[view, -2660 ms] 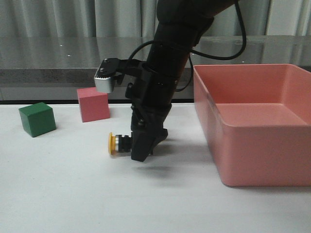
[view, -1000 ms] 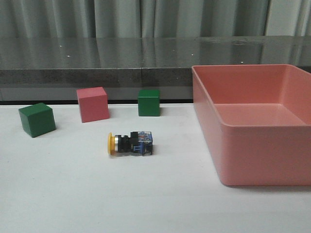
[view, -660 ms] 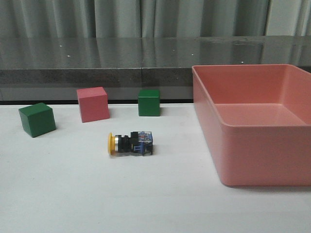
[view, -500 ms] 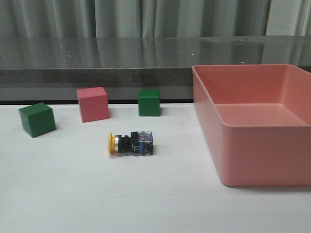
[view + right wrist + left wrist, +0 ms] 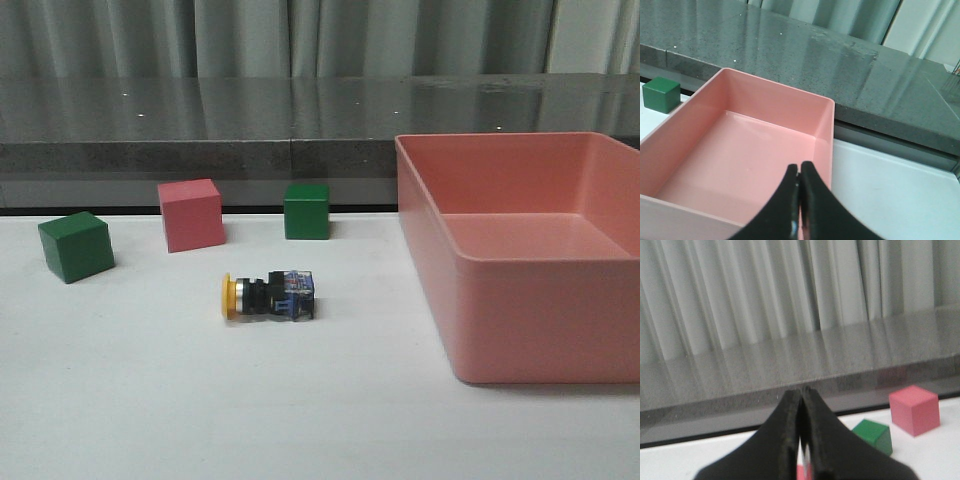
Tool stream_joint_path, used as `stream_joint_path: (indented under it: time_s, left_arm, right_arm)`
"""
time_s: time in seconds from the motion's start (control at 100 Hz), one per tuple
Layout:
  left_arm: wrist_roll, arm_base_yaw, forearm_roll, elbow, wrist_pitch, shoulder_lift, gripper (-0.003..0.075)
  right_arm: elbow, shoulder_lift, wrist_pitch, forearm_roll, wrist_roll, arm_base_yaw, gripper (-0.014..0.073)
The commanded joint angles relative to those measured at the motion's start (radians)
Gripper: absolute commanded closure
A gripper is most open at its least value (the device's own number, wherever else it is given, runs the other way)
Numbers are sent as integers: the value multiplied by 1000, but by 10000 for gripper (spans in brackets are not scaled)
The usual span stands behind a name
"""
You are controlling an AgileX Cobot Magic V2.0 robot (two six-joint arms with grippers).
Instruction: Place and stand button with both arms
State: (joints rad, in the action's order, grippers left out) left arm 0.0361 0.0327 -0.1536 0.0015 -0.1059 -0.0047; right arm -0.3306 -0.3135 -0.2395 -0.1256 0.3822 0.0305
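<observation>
The button (image 5: 268, 297) lies on its side on the white table, yellow cap pointing left, blue-and-clear base to the right. No arm shows in the front view. My left gripper (image 5: 801, 390) is shut and empty, held above the table with cubes beyond it. My right gripper (image 5: 799, 168) is shut and empty, held in front of the pink bin (image 5: 740, 150). The button does not show in either wrist view.
The pink bin (image 5: 470, 330) stands at the right of the table. A green cube (image 5: 76, 246), a pink cube (image 5: 191, 214) and a second green cube (image 5: 306, 211) stand behind the button. The left wrist view shows a pink cube (image 5: 915, 409) and a green cube (image 5: 873, 435).
The arm that stood over the button earlier has left the front view. The button lies where it was, and the far green cube is now uncovered. Nothing on the table has moved in the last second.
</observation>
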Motion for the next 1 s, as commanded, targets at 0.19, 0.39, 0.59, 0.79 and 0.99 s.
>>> stream_joint_path:
  time_s: [0.19, 0.39, 0.59, 0.79, 0.99]
  left_arm:
    - [13, 1, 190, -140, 52, 41, 739]
    - [13, 1, 190, -364, 158, 304, 739]
    - [13, 1, 209, -560, 145, 573, 739]
    - [13, 1, 213, -606, -49, 760, 739]
    - [13, -1, 215, -606, -156, 897, 738]
  right_arm:
    - [-23, -5, 74, -6, 0, -6, 655]
    - [-23, -5, 74, -6, 0, -6, 655]
    - [-23, -5, 74, -6, 0, -6, 655]
    - [-23, -5, 74, -6, 0, -6, 655]
    - [-23, -5, 74, -6, 0, -6, 655]
